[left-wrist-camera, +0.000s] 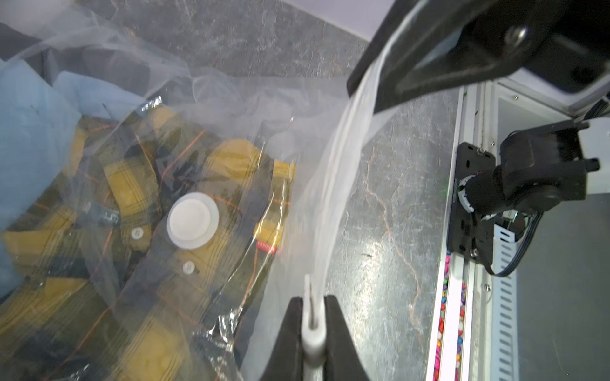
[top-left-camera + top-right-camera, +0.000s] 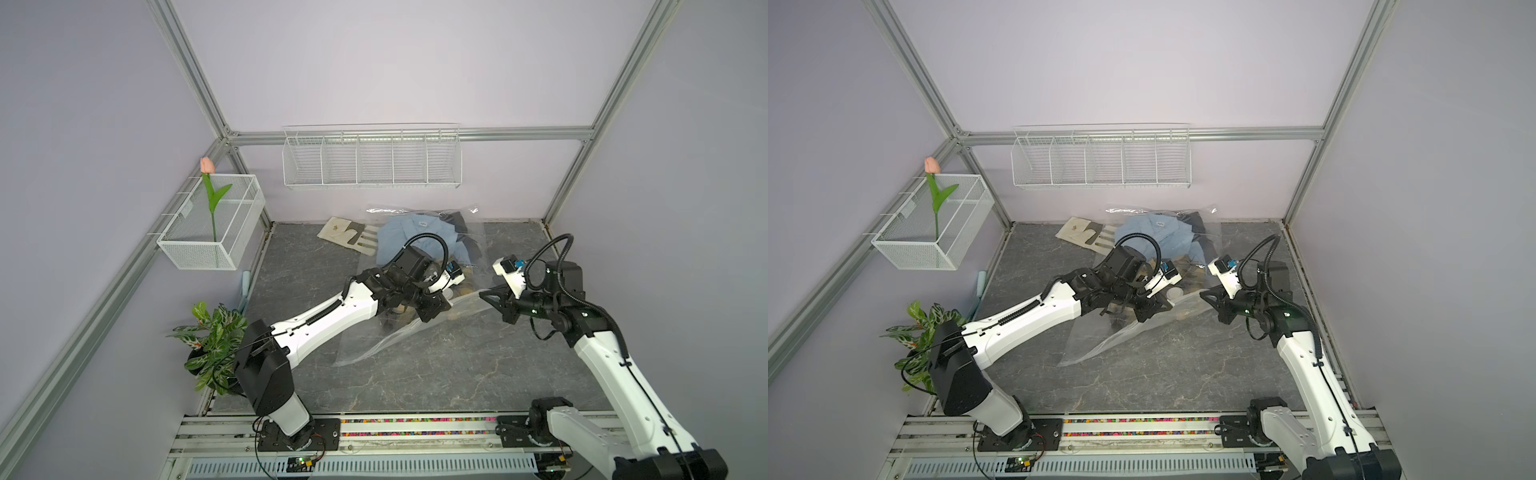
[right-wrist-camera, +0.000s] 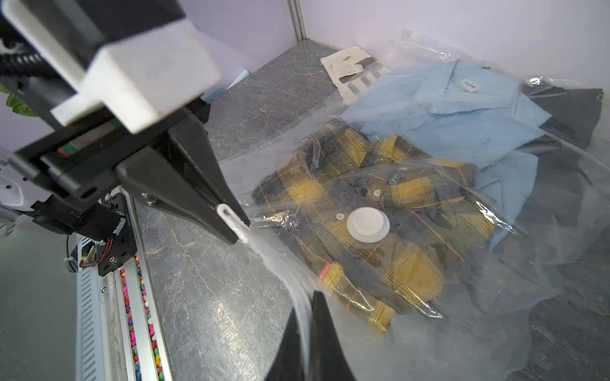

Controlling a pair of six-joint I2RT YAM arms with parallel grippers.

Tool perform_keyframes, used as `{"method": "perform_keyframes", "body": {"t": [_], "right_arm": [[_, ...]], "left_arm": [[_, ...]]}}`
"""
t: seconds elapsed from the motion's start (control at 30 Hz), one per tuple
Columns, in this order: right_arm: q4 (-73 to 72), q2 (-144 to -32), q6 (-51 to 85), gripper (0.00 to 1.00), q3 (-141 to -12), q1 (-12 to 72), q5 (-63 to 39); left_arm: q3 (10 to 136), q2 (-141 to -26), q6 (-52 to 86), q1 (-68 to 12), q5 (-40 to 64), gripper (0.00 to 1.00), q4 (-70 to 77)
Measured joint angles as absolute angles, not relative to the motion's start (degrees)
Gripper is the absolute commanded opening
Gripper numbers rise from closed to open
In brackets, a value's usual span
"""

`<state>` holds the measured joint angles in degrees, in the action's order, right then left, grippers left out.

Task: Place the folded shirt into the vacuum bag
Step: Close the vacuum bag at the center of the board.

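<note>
The clear vacuum bag (image 2: 374,349) (image 2: 1088,349) lies across the grey table. A folded yellow-and-dark plaid shirt (image 3: 412,264) (image 1: 99,264) rests inside it, under the round white valve (image 3: 368,225) (image 1: 192,220). A folded light blue shirt (image 3: 445,115) and a dark garment (image 3: 574,109) lie deeper in the bag. My left gripper (image 1: 313,298) (image 2: 446,305) is shut on the white slider clip (image 1: 312,333) (image 3: 231,219), which sits on the zip strip (image 1: 333,198). My right gripper (image 3: 305,303) (image 2: 482,294) is shut on the same strip a short way along. The strip hangs lifted between them.
A flat beige and grey work glove lies at the back left beside the bag. A potted plant (image 2: 212,340) stands at the left edge, and a mesh basket with a tulip (image 2: 212,224) hangs above it. A wire rack (image 2: 372,160) is on the back wall. The arms' base rail (image 2: 415,428) runs along the front.
</note>
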<state>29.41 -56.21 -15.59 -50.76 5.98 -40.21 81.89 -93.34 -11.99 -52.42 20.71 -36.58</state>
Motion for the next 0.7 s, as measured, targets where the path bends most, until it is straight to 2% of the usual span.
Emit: {"method": "perform_keyframes", "body": {"t": [0.3,0.7], "right_arm": [[28.77,-56.49,-11.14,0.07,-50.83,2.44,-39.66],[28.03,-58.83,-5.43,0.07,-52.56,0.97,-37.26]], "left_arm": [[82.94,-94.15,-14.00,-52.90,17.34,0.00,-44.31],[82.94,-94.15,-13.98,-52.90,15.64,0.00,-46.85]]}}
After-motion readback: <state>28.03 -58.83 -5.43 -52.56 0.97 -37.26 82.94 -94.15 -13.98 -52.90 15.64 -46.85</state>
